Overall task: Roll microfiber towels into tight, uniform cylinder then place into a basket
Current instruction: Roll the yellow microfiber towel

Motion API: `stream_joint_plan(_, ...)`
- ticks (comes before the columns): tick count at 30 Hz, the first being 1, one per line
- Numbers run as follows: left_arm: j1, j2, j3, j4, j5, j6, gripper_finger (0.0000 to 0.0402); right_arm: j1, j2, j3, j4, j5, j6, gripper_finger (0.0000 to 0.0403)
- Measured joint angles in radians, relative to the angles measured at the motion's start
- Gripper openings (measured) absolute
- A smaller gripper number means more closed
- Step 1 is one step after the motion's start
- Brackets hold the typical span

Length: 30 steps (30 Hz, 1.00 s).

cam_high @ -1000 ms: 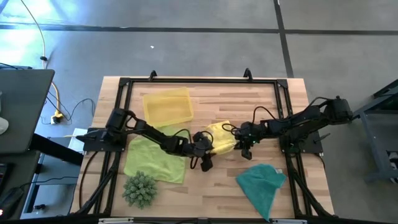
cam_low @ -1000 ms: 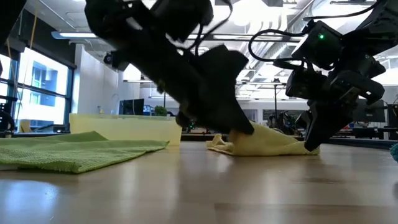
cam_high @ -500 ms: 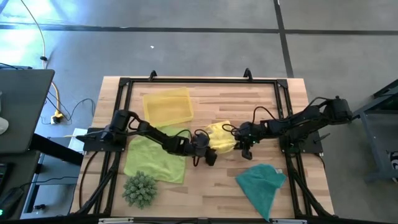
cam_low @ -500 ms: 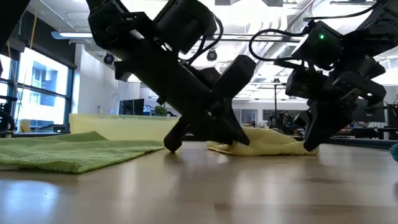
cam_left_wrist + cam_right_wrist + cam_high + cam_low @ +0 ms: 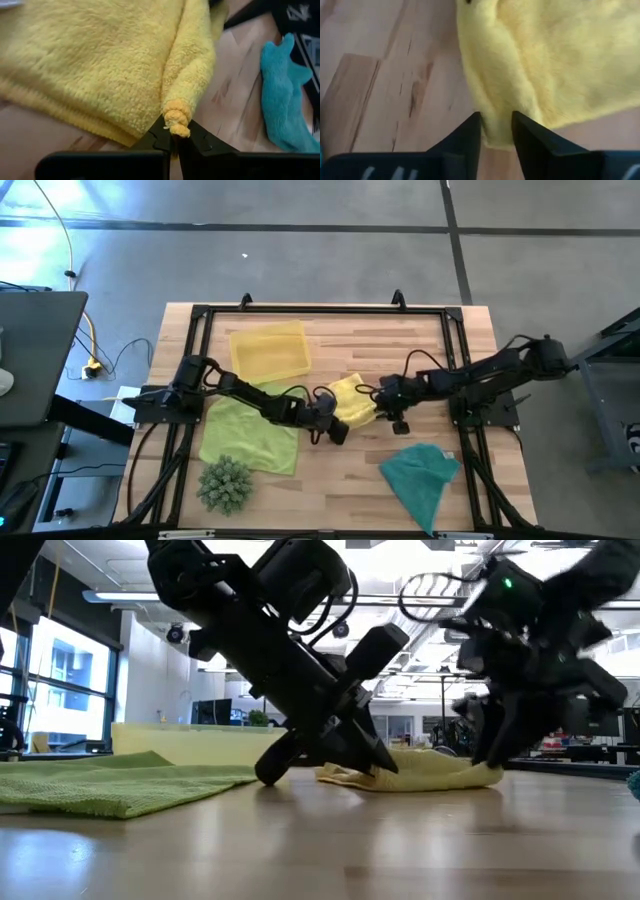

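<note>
Since a second ago my left gripper (image 5: 175,142) has clamped onto a corner of the yellow towel (image 5: 350,398), and my right gripper (image 5: 496,132) has let its jaws part and slid a little toward the towel's right edge.

From the left: the spiky green ball (image 5: 224,485) sits at the table's near left corner, with the lime towel (image 5: 245,436) spread flat just above it. The yellow basket (image 5: 269,351) lies farther back and I see nothing inside it.

My left arm reaches low across the lime towel, fingers pinched tight on a bunched tip of the yellow towel at mid-table. My right arm stretches in from the other side, its fingers slightly apart, straddling the towel's edge without squeezing it.

The teal towel (image 5: 422,475) lies crumpled near the front right.
</note>
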Motion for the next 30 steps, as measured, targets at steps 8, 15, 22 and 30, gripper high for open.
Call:
stream_joint_plan(8,-0.002,0.0,0.0,-0.016,0.009,0.022,0.0004,0.073,-0.034,0.151,-0.248,0.04,-0.051,0.0138)
stream_joint_plan(15,-0.002,0.0,0.0,-0.02,0.001,0.034,0.0004,0.173,-0.024,0.052,-0.064,0.221,-0.15,0.0138)
stream_joint_plan(22,-0.001,0.0,0.002,-0.024,-0.002,0.038,0.0004,0.178,-0.024,-0.033,0.107,0.208,-0.168,0.0172)
stream_joint_plan(30,0.002,0.0,0.002,-0.024,-0.003,0.038,0.0004,0.177,0.006,-0.034,0.122,0.157,-0.176,0.0228)
